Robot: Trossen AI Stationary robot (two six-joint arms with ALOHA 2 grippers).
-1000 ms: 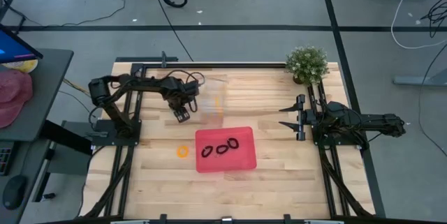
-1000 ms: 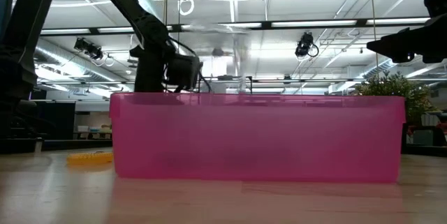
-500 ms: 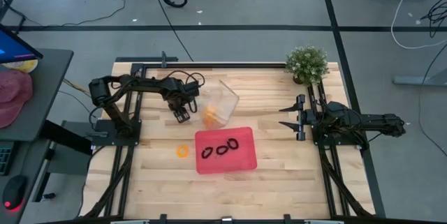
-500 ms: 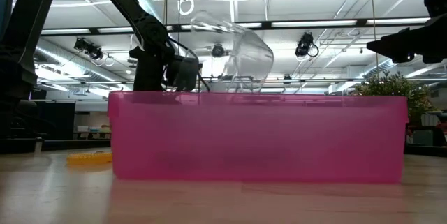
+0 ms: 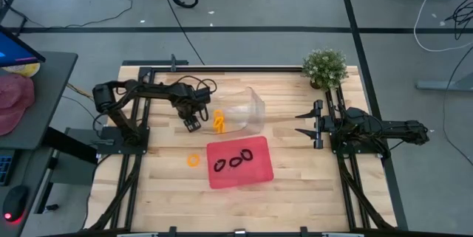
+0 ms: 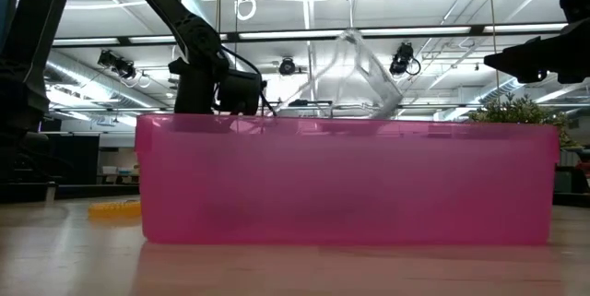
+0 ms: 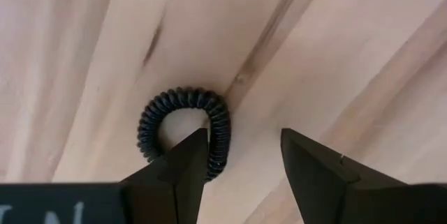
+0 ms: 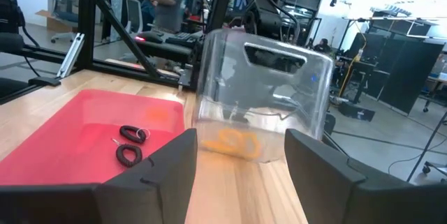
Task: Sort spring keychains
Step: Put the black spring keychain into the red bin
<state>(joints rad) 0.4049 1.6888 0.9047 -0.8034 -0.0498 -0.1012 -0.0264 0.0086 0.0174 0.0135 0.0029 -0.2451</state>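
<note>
A black spring keychain [image 7: 185, 130] is straddled on the worktop [image 5: 295, 185] by the left end effector [image 7: 241, 158], fingers apart and empty; its coil could be nudged aside, while orange keychains [image 5: 219, 121] lie inside a tipped clear container [image 5: 247, 111]

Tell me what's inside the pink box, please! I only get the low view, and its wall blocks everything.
Observer: Three black spring keychains lie in the pink tray.
Operator: Where did the orange ones go?
Observer: Several orange keychains sit inside the clear container behind the tray.
Operator: What's the left arm reaching for?
Observer: The left gripper is open and empty, right over another black keychain lying on the table.
</note>
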